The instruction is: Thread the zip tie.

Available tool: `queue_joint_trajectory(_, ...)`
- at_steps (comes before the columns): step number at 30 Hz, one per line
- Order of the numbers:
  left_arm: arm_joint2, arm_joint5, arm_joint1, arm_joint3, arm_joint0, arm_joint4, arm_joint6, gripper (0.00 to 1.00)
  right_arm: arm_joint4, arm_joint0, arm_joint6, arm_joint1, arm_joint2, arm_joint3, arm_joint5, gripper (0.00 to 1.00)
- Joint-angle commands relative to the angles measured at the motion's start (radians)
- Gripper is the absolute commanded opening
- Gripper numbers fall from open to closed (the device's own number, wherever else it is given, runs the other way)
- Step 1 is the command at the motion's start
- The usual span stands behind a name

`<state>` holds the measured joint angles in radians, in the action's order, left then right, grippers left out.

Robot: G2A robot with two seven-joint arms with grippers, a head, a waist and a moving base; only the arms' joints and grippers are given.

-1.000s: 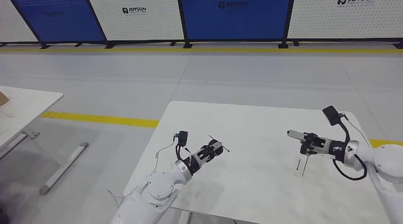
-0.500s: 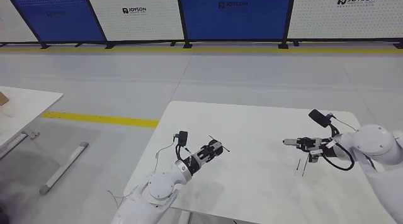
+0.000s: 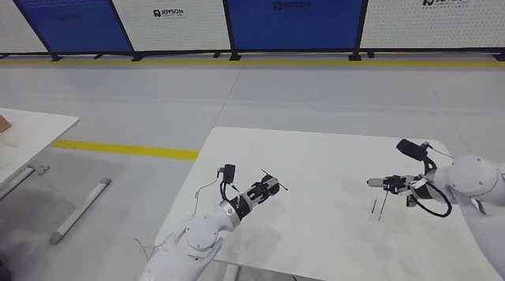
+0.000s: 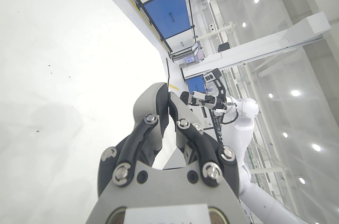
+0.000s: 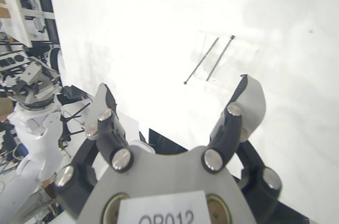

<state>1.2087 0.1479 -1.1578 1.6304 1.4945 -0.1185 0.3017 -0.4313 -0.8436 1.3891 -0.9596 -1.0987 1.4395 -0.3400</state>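
My left gripper (image 4: 168, 92) is shut on a thin black zip tie (image 4: 167, 71), whose free end sticks out past the fingertips. In the top view this gripper (image 3: 270, 185) hovers over the near left part of the white table (image 3: 316, 162), with the held tie (image 3: 282, 187) crossing it. My right gripper (image 5: 174, 84) is open and holds nothing. Two more black zip ties (image 5: 202, 61) (image 5: 219, 58) lie side by side on the table just beyond its fingers. From above, the right gripper (image 3: 375, 182) hangs just above those ties (image 3: 379, 205).
The table's front edge (image 5: 148, 124) runs well clear of the right gripper. Free white surface lies between the two arms. A second white table (image 3: 31, 127) stands at the far left, across a floor with a yellow line.
The right gripper has dropped lower and then shifted right, nearer the two lying ties, with its wrist turned. The left arm and its held tie have not moved.
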Motion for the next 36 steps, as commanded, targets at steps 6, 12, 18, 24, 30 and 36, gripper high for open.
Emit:
queue_joint_trajectory(6,0.000,0.000,0.000,0.000,0.000,0.000,0.000,0.00,-0.010,0.002,0.001,0.001,0.002,0.006,0.000,1.00)
queue_joint_trajectory(12,0.000,0.000,0.000,0.000,0.000,0.000,0.000,0.00,-0.007,-0.008,-0.003,-0.001,0.020,-0.012,0.051,1.00)
queue_joint_trajectory(18,0.000,0.000,0.000,0.000,0.000,0.000,0.000,0.00,-0.043,0.031,-0.002,-0.013,0.070,-0.068,0.000,1.00)
queue_joint_trajectory(24,0.000,0.000,0.000,0.000,0.000,0.000,0.000,0.00,-0.043,0.031,-0.002,-0.013,0.070,-0.068,0.000,1.00)
queue_joint_trajectory(30,0.000,0.000,0.000,0.000,0.000,0.000,0.000,0.00,-0.055,0.029,0.001,-0.016,0.106,-0.083,0.041,1.00)
queue_joint_trajectory(36,0.000,0.000,0.000,0.000,0.000,0.000,0.000,0.00,-0.036,0.116,0.001,-0.034,0.188,-0.166,0.030,1.00)
